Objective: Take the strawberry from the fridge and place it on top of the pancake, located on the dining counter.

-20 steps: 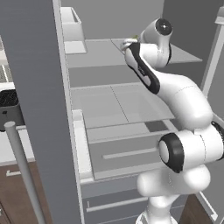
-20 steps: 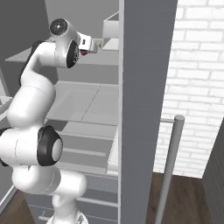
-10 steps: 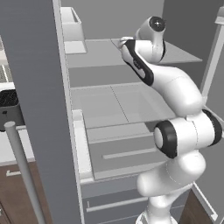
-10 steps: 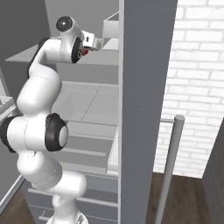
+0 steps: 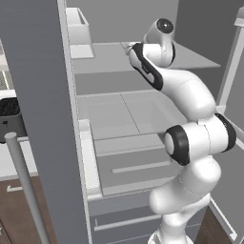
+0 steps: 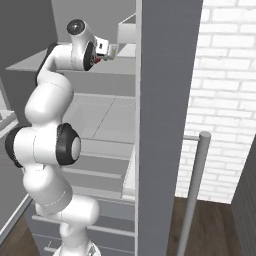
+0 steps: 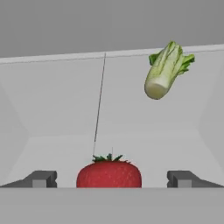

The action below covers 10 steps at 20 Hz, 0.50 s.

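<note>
No writing or labels are legible. Hand view, bottom centre: my claw (image 7: pixel 109 178) stands wide open, its two dark fingertips (image 7: pixel 40 179) apart at either side of the strawberry (image 7: pixel 109 173), neither visibly touching it. The berry rests on a pale fridge (image 5: pixel 43 95) shelf. Beyond it, upper right, lies a small pale-green leafy vegetable (image 7: pixel 165 70), well apart.

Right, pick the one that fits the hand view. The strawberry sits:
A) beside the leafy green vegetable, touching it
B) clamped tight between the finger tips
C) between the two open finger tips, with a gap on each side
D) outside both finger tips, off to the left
C: the strawberry lies centred between the end effector tips with clear gaps, the leafy vegetable far off.
</note>
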Motion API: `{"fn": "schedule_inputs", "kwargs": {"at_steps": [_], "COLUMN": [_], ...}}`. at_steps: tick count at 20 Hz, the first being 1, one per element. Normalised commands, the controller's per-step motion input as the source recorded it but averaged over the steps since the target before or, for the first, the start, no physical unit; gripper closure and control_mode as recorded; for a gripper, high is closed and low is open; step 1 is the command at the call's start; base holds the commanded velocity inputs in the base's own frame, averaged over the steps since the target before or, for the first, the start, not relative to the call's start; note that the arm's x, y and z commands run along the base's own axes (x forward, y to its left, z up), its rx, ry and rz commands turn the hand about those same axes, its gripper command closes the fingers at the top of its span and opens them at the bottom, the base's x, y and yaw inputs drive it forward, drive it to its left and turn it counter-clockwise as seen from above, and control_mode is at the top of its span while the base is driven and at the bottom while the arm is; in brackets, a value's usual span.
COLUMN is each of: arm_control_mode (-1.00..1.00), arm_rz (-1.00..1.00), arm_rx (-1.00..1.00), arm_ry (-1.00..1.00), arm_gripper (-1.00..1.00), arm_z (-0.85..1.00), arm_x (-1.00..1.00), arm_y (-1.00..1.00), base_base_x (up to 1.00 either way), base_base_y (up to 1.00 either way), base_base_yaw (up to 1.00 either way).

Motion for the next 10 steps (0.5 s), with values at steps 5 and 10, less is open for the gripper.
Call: {"fn": "schedule_inputs", "kwargs": {"at_steps": [5, 10], "arm_control_mode": [-1.00, -1.00], "arm_rz": [0.00, 0.00], "arm_rx": [0.00, 0.00], "arm_ry": [0.01, 0.06], "arm_gripper": [-1.00, 1.00], "arm_z": [-0.14, -0.16], "arm_x": [0.14, 0.00], "arm_y": [0.00, 0.00], "base_base_x": [0.00, 0.00], "base_base_y": [0.00, 0.00], "base_base_yaw": [0.00, 0.00]}}
